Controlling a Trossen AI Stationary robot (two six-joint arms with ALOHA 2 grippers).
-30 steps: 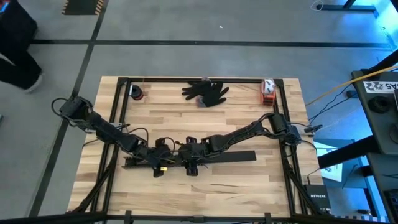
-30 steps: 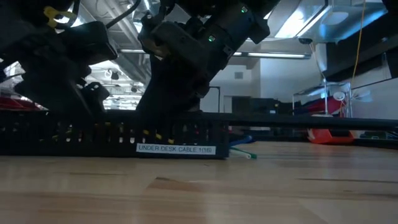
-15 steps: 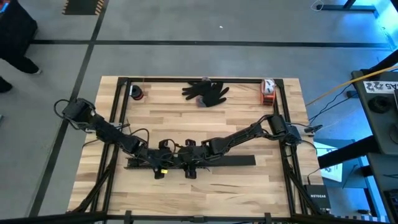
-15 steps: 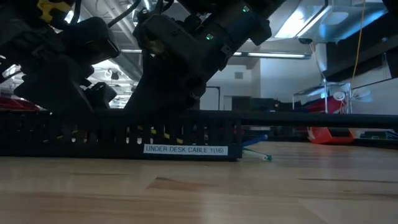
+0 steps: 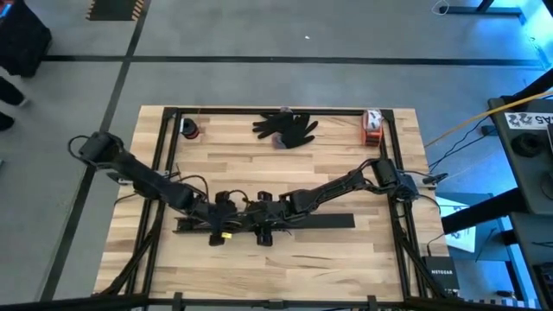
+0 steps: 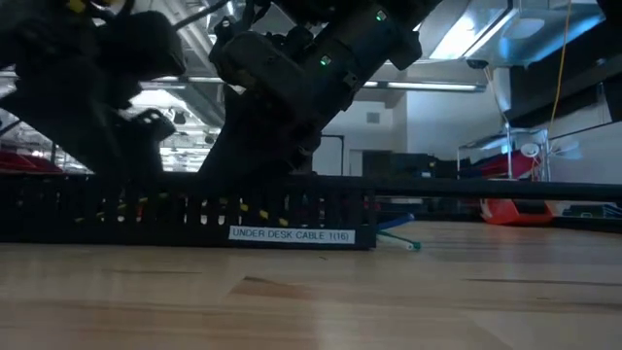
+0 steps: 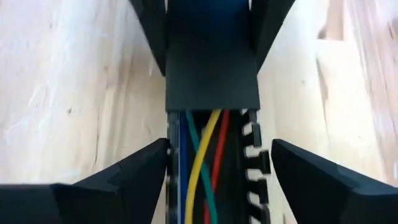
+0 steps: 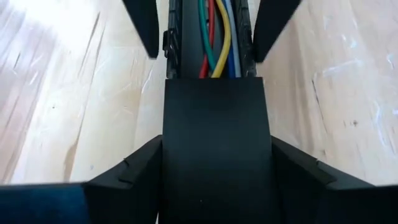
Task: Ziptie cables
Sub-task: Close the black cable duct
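From above, the left gripper (image 5: 226, 216) and right gripper (image 5: 263, 214) meet nose to nose over a black slotted channel (image 5: 328, 222) lying along the near half of the worktop (image 5: 259, 164).

At table height, the channel (image 6: 175, 209) stands on the wood, coloured wires glinting through its slots.

The left wrist view shows the cables (image 7: 202, 162) lying inside the channel. The left fingers (image 7: 140, 180) are spread to either side, released.

In the right wrist view, the right fingers (image 8: 127, 177) clasp a black cover (image 8: 216, 155) on the channel.
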